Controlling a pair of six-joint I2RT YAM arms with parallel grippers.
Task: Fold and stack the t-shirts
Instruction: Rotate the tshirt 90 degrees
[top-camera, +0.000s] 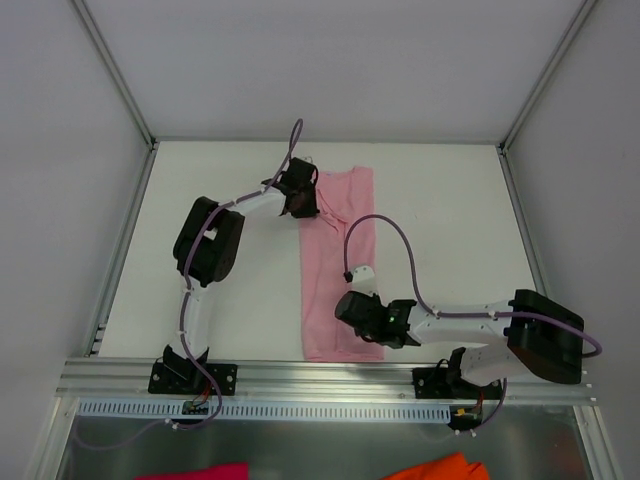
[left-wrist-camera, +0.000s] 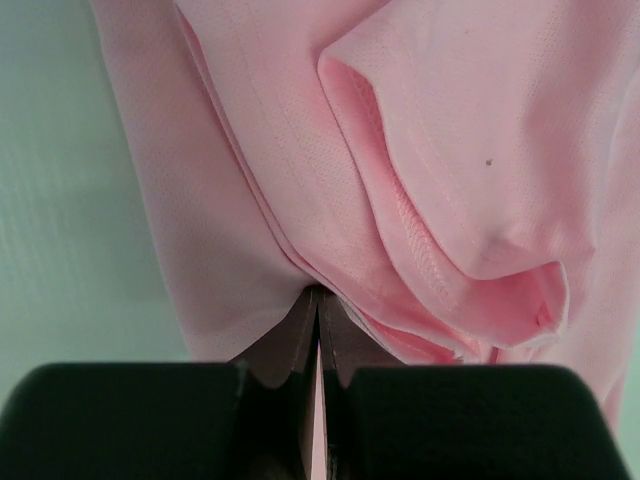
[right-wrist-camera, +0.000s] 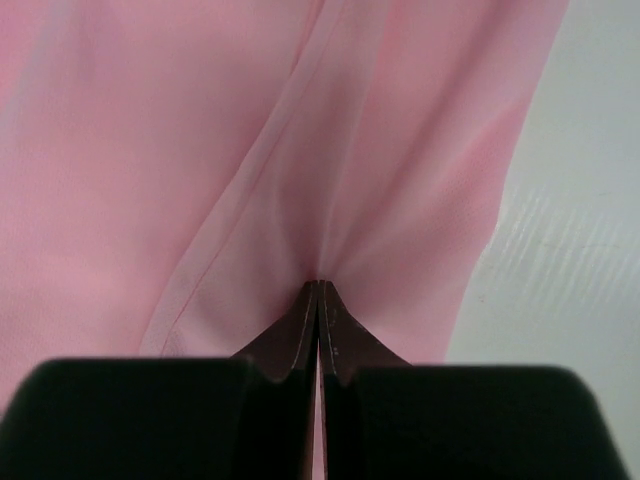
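The light pink t-shirt (top-camera: 338, 262) lies as a long narrow folded strip down the middle of the white table. My left gripper (top-camera: 303, 203) is shut on the shirt's far left edge; in the left wrist view the cloth (left-wrist-camera: 330, 150) bunches in folds at the closed fingertips (left-wrist-camera: 318, 292). My right gripper (top-camera: 358, 312) is shut on the shirt's near right part; in the right wrist view the cloth (right-wrist-camera: 250, 150) puckers into the closed tips (right-wrist-camera: 318, 284). The neck label is not visible.
The table (top-camera: 450, 220) has metal-framed walls on the left, right and back. A metal rail (top-camera: 330, 378) runs along the near edge. A magenta scrap (top-camera: 205, 471) and an orange scrap (top-camera: 440, 467) lie below the rail.
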